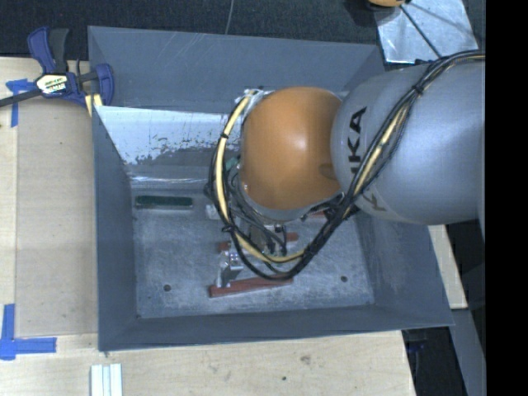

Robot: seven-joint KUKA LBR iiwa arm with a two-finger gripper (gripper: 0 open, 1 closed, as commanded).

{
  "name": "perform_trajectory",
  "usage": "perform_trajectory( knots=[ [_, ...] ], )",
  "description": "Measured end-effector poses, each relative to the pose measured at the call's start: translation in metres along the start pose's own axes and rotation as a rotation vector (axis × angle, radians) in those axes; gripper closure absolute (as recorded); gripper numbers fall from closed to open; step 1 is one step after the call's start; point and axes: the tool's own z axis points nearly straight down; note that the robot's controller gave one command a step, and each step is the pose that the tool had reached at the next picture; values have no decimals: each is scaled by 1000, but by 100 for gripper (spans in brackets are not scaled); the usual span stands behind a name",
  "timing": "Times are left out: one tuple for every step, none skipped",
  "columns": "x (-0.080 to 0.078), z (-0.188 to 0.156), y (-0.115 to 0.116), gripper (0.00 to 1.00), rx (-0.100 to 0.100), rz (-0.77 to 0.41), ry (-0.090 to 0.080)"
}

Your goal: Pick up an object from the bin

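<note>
My gripper point(232, 258) reaches down to the bin floor near the front middle, mostly hidden under the arm's orange cover and cables. Right below it lies a flat reddish-brown strip point(247, 287), long side running left to right, close to the front wall. The gripper's lower end sits just above the strip's left half, and I cannot tell whether they touch. A small dark green bar point(163, 202) lies flat farther left, near the back wall.
The arm and its orange cover hang over the right and middle of the bin, hiding the floor beneath. Bare grey floor shows at the left and front left, bounded by sloping walls.
</note>
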Motion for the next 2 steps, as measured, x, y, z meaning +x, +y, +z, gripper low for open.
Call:
perform_trajectory(
  knots=[
    [-2,-4,0,0,-2,2,-7],
    [-1,33,-16,0,-2,-119,-10]
  ],
)
